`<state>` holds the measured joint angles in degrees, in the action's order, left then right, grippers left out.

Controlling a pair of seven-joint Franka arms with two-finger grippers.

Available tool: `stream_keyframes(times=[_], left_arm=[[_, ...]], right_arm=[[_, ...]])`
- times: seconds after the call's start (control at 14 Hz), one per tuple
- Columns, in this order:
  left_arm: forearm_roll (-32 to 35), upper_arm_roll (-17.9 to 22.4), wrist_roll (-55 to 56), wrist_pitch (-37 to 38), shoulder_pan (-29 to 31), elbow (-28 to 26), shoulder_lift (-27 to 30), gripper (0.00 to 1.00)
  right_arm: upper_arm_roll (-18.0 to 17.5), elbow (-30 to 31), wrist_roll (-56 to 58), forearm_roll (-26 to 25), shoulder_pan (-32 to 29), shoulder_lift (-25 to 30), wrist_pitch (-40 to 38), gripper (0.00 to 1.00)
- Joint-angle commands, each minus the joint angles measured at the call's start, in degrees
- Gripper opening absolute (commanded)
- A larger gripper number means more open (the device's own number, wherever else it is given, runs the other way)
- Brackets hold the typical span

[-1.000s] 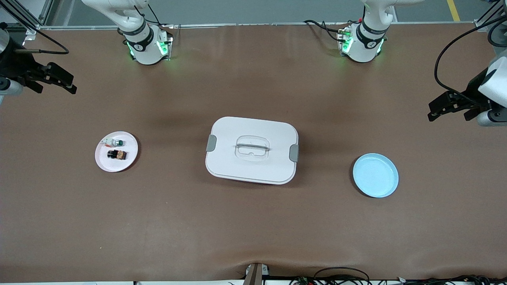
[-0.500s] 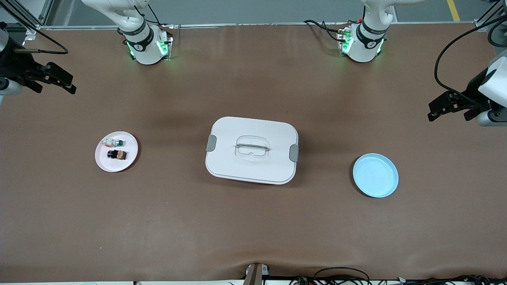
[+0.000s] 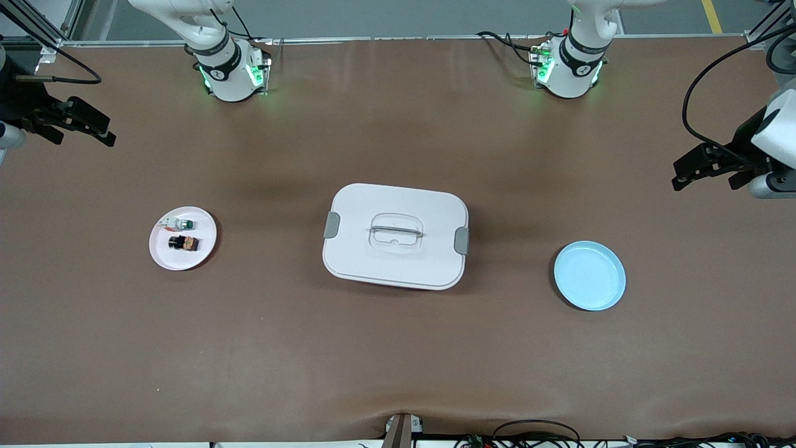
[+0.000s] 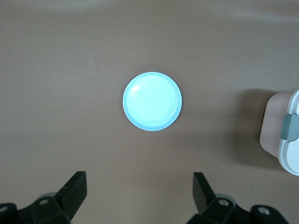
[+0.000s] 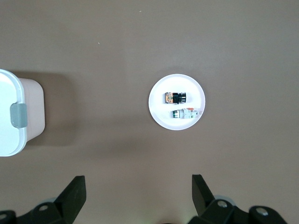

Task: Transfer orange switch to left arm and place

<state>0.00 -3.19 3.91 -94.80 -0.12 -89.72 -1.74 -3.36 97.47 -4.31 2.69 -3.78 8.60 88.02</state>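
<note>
The orange switch (image 3: 183, 243), a tiny black stub with orange accents, lies on a small white plate (image 3: 201, 247) toward the right arm's end of the table. It also shows in the right wrist view (image 5: 175, 98) on that plate (image 5: 157, 103). The box (image 3: 395, 235), white with grey latches, stands mid-table between the two plates. My right gripper (image 3: 93, 126) hangs open and empty, high over the table's edge at its own end; its jaws (image 5: 138, 186) frame bare table. My left gripper (image 3: 681, 174) is open and empty, high over its own end (image 4: 139, 183).
A small white switch with a green top (image 3: 183, 224) lies beside the orange one on the same plate (image 5: 185, 113). A light blue plate (image 3: 589, 275) sits empty toward the left arm's end (image 4: 152, 101). The box's corner shows in both wrist views (image 4: 285, 135) (image 5: 14, 112).
My right gripper has drifted slightly outward and toward the bases' side of the table. The left arm and everything on the table have stayed still.
</note>
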Motion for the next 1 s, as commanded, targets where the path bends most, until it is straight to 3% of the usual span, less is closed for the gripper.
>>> stream_keyframes(times=[0.0, 0.5, 0.93], left_arm=[[0.35, -0.24, 0.13, 1.37, -0.06, 1.13, -0.11, 1.0], [0.35, -0.24, 0.22, 1.37, 0.03, 1.13, -0.02, 1.0], [0.35, -0.86, 0.22, 1.37, 0.21, 1.13, -0.02, 1.0]], right_arm=[[-0.6, -0.96, 0.18, 1.0, -0.97, -0.08, -1.09, 1.0], [-0.86, -0.96, 2.8, -1.37, -0.62, -0.08, -0.65, 1.0], [-0.77, -1.49, 2.38, -0.4, -0.88, -1.22, -1.27, 1.0]])
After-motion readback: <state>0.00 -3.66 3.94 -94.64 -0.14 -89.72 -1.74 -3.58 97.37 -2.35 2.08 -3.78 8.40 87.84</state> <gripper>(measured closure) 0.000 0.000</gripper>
